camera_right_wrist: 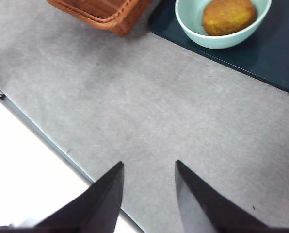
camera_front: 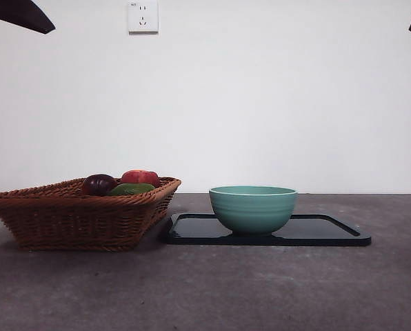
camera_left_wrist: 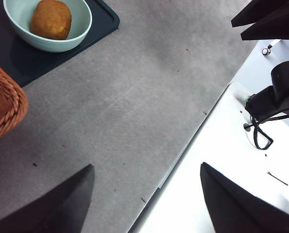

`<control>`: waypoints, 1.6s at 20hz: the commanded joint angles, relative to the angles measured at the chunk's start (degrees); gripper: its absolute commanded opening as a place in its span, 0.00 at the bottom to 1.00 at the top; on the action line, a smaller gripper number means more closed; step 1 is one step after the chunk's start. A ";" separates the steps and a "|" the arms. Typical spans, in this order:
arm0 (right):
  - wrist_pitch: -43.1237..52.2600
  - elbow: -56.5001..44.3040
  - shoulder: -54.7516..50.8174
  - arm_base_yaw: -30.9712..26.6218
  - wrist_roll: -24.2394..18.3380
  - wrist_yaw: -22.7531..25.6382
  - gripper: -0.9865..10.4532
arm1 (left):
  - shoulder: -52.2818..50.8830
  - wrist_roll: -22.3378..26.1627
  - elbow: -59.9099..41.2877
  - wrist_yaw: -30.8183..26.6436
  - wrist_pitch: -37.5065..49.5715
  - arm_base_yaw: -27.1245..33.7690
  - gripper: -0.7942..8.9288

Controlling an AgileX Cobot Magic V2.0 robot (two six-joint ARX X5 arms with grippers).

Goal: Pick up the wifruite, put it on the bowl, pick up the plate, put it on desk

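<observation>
The teal-green bowl [camera_front: 253, 207] stands on a flat black tray [camera_front: 329, 231] right of centre on the desk [camera_front: 205, 289]. A brown kiwifruit [camera_left_wrist: 51, 19] lies inside the bowl [camera_left_wrist: 74, 36]; it also shows in the right wrist view [camera_right_wrist: 229, 16] and is hidden in the front view. My left gripper [camera_left_wrist: 147, 196] is open and empty, high above the desk's edge, far from the bowl. My right gripper [camera_right_wrist: 148, 191] is open and empty, high above the desk near its edge. Both arms show only as dark tips at the front view's top corners.
A woven brown basket [camera_front: 81, 214] stands left of the tray and holds a dark purple fruit [camera_front: 98, 184], a red one [camera_front: 141, 177] and a green one [camera_front: 131, 188]. A white wall with a socket [camera_front: 143, 16] is behind.
</observation>
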 commanded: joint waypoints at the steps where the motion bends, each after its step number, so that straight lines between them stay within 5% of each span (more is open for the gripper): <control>1: 0.98 0.42 0.35 0.35 0.11 -0.17 0.23 | 0.26 0.31 0.42 0.28 0.48 -0.26 0.44; 12: 1.14 0.42 0.35 0.35 0.11 -0.17 0.23 | 0.28 0.31 0.42 0.28 1.03 -0.26 0.43; 17: 1.16 0.42 0.35 0.35 0.04 -0.17 0.23 | 3.67 -2.73 1.97 -2.58 8.17 -0.33 0.44; 32: 1.14 0.42 0.35 0.35 -0.26 -0.17 0.23 | 49.75 2.40 41.20 -7.28 11.52 -1.33 0.44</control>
